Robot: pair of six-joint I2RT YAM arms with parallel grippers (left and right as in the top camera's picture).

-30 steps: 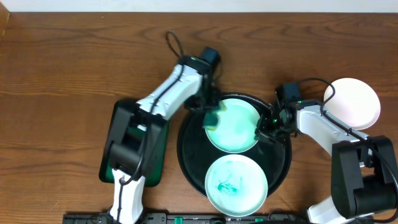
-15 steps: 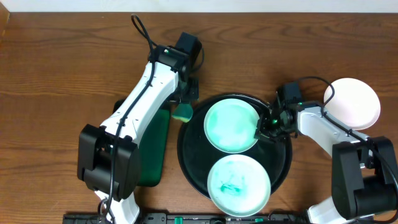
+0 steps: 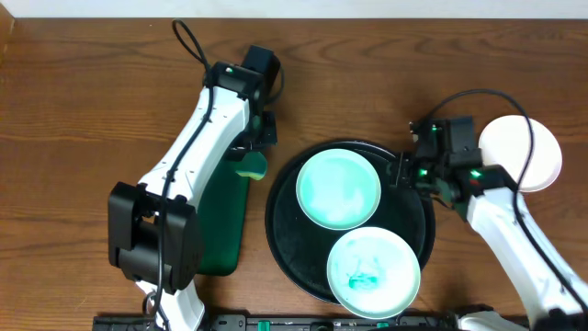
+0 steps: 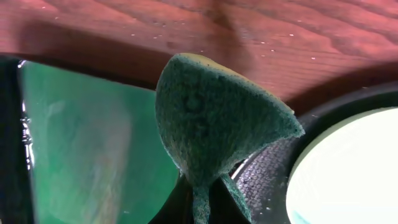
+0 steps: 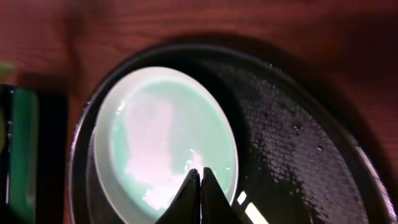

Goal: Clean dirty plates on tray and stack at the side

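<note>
The black tray (image 3: pixel 418 216) carries two plates. The upper plate (image 3: pixel 338 188) is covered by a pale turquoise film, and the lower plate (image 3: pixel 374 267) has darker turquoise smears. A plain white plate (image 3: pixel 522 152) lies on the wood at the right. My left gripper (image 3: pixel 254 154) is shut on a green sponge (image 3: pixel 250 166), which hangs between the black tray's left rim and the green tray. The sponge (image 4: pixel 217 118) is in the middle of the left wrist view. My right gripper (image 3: pixel 402 172) is shut on nothing above the tray's right rim, and its tips (image 5: pixel 200 172) point at the filmed plate (image 5: pixel 155 137).
A rectangular green tray (image 3: pixel 219 230) lies left of the black tray, under my left arm. In the left wrist view the green tray (image 4: pixel 81 143) is on the left and the black tray's rim (image 4: pixel 267 180) on the right. Cables trail off both wrists.
My left gripper carried the sponge off the upper plate, leftward to the green tray's edge. My right gripper drew back from that plate's rim to the tray's rim. The lower plate shifted slightly right.
</note>
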